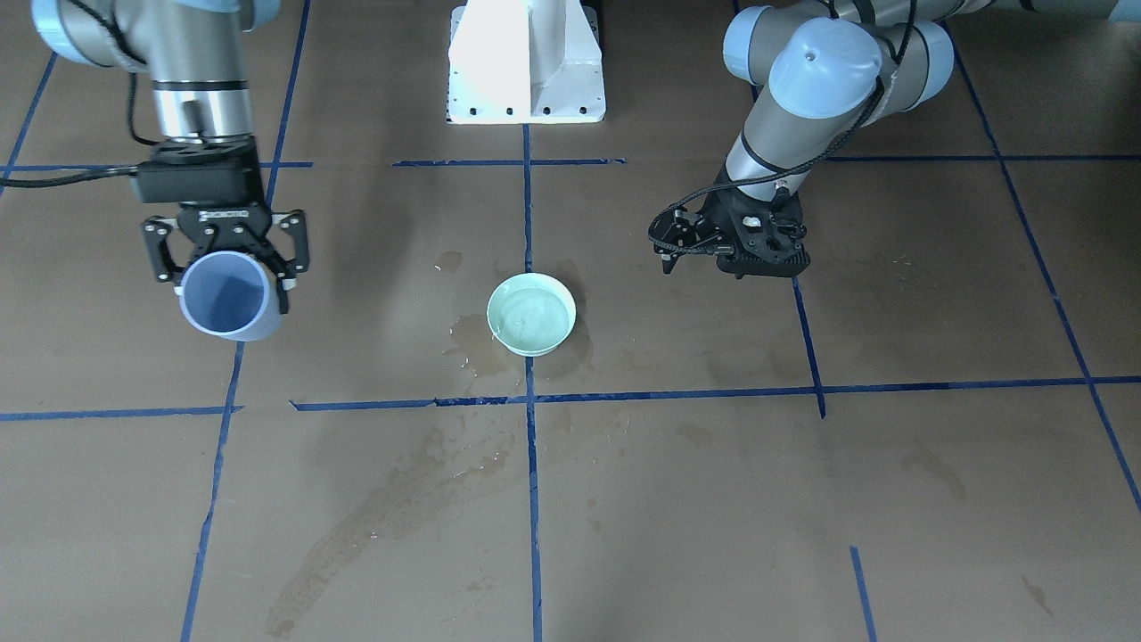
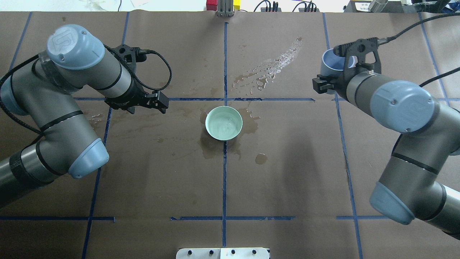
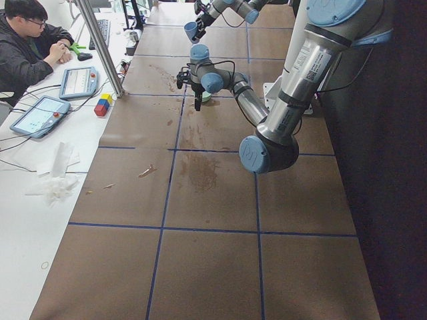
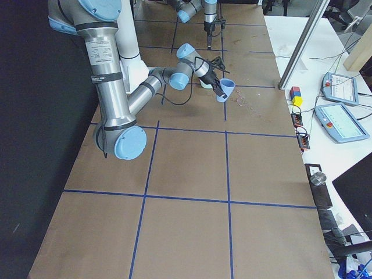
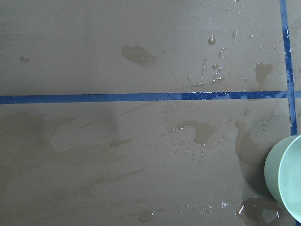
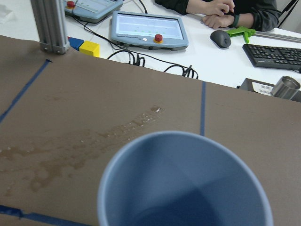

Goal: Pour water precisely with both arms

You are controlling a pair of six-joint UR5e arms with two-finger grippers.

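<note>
Bright, even indoor light from above. The brown paper-covered table (image 2: 287, 172) shows only soft, faint shadows. Glare bleaches the white bolted metal pedestal (image 1: 526, 53). A glossy wet streak of spilled liquid (image 2: 276, 64) sparkles. Both side views go black along one edge. The pale-blue plastic cup (image 6: 188, 197) is dim inside.

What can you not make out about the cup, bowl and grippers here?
Blue cup: its bottom, right wrist view, cut off by lower edge.
Bowl: mostly cut off by left wrist view's right edge.
Left gripper: open or shut, front view, too small and dark.
</note>
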